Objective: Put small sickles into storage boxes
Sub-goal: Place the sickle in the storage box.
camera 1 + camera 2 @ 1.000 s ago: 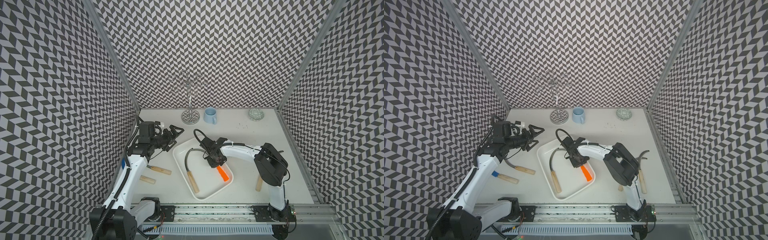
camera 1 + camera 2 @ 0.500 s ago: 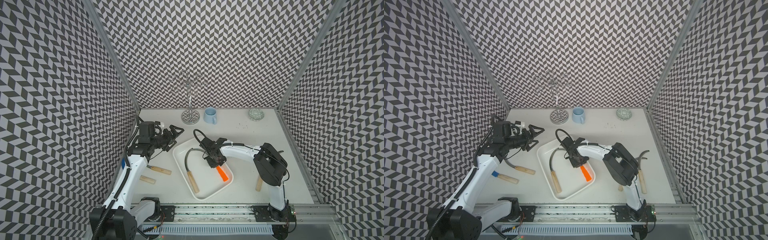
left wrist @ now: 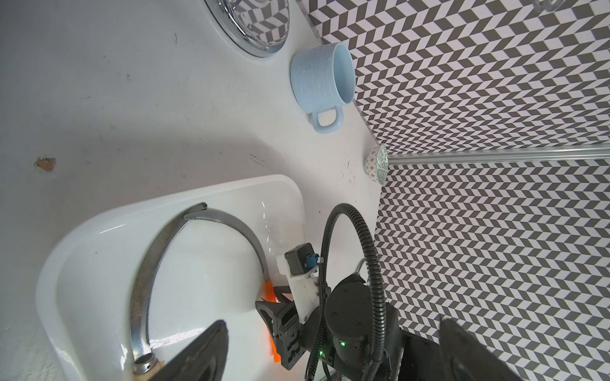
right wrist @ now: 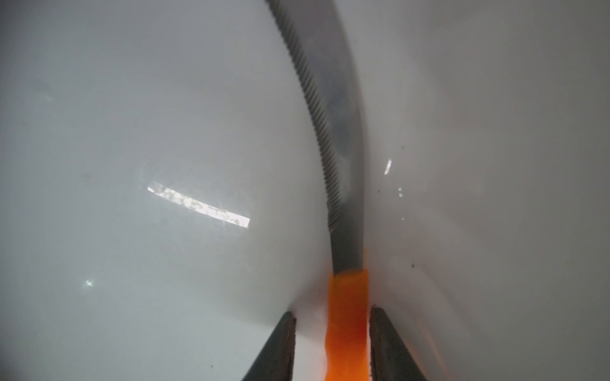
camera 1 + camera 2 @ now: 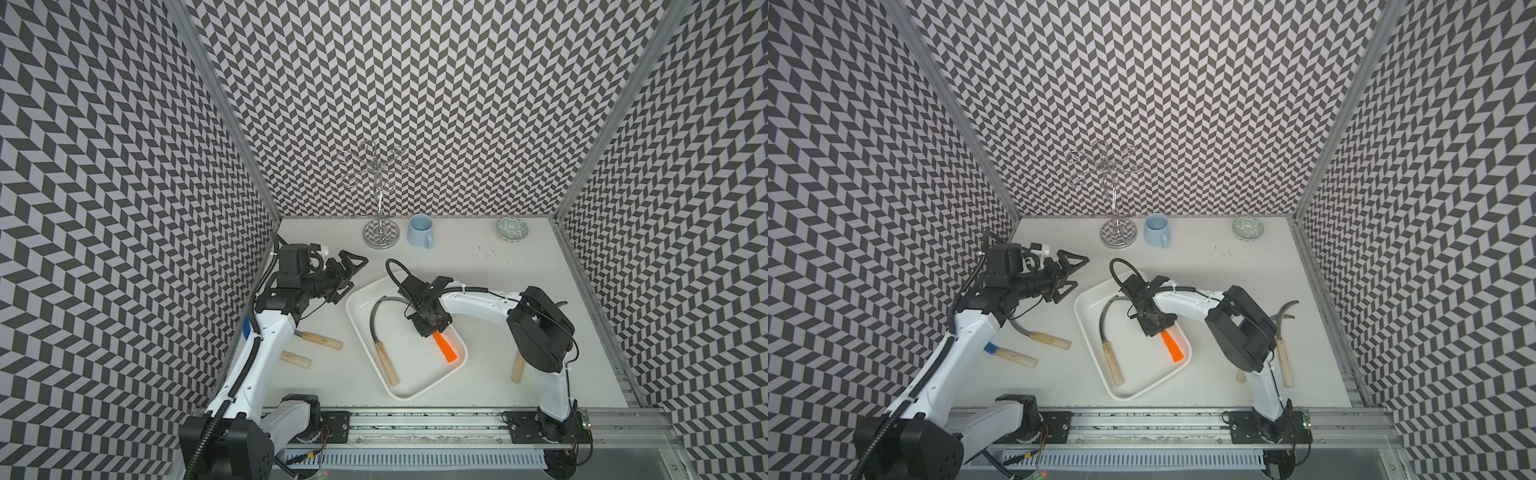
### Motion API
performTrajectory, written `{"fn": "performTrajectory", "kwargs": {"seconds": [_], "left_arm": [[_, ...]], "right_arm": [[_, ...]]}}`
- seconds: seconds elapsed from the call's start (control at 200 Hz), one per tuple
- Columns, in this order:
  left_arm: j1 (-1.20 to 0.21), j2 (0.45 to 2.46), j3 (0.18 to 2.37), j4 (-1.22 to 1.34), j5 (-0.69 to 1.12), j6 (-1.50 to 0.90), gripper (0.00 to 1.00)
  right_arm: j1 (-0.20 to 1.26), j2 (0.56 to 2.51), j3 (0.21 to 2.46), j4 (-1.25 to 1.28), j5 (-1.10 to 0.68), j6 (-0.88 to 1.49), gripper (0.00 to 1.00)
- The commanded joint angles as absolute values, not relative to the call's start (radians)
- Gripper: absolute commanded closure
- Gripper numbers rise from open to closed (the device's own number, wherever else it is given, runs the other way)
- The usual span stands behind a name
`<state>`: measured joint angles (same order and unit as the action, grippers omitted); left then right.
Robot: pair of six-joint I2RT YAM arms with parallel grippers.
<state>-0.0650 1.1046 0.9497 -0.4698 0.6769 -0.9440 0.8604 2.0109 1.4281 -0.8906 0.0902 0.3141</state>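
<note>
We see chevron walls (image 5: 415, 104), a matt black-and-white print, boxing in a flat white table (image 5: 457, 266) with faint scuffs. Taking 12 o'clock as the back wall in both top views, the left arm (image 5: 268, 345) and right arm (image 5: 540, 332), white shells with black joints, rise from a metal rail at 6 o'clock. The tray (image 5: 415, 370) is glossy white plastic, shallow and rectangular with rounded corners, and lies skewed near the table's middle. A chrome wire stand (image 5: 380, 235) with looped branches and a round mirrored base sits at 12 o'clock. Two sickles lie in the tray. The wooden sickle (image 5: 384, 361) lies along the 9 o'clock wall, its curved grey blade arching towards 12 and its pale round handle pointing to 6. The orange sickle (image 5: 444, 347) lies at the 3 o'clock side, with a smooth bright handle and a serrated blade (image 4: 340, 132) flat on the tray floor. The left sickles (image 5: 1050, 340), two with wooden handles, rest on the table at 8 o'clock. The right sickles (image 5: 1283, 361), at 4 o'clock, are partly hidden by the arm. A ribbed pale-blue mug (image 5: 419, 230) stands just beside the stand. The left gripper (image 5: 353, 274), black and angular, hovers at the tray's 10 o'clock with jaws spread wide and holding nothing. The right gripper (image 5: 433, 331) is down in the tray. Its tapered black fingers (image 4: 280, 346) flank the orange handle, and white shows between, so it is parted, not clamped. A small round green-patterned bowl (image 5: 512, 228) sits at 1 o'clock.
</note>
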Motion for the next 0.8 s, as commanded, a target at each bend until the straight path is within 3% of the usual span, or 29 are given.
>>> {"fn": "performTrajectory", "kwargs": {"seconds": [0.0,0.796], "left_arm": [[-0.063,1.079,0.928,-0.424,0.692,-0.975,0.01],[-0.061,1.06,0.92,-0.443,0.672,-0.956,0.01]], "right_arm": [[0.856,2.032,1.437,-0.917,0.118,0.313,0.59],[0.868,1.958,1.592,-1.039,0.122,0.329,0.54]]}}
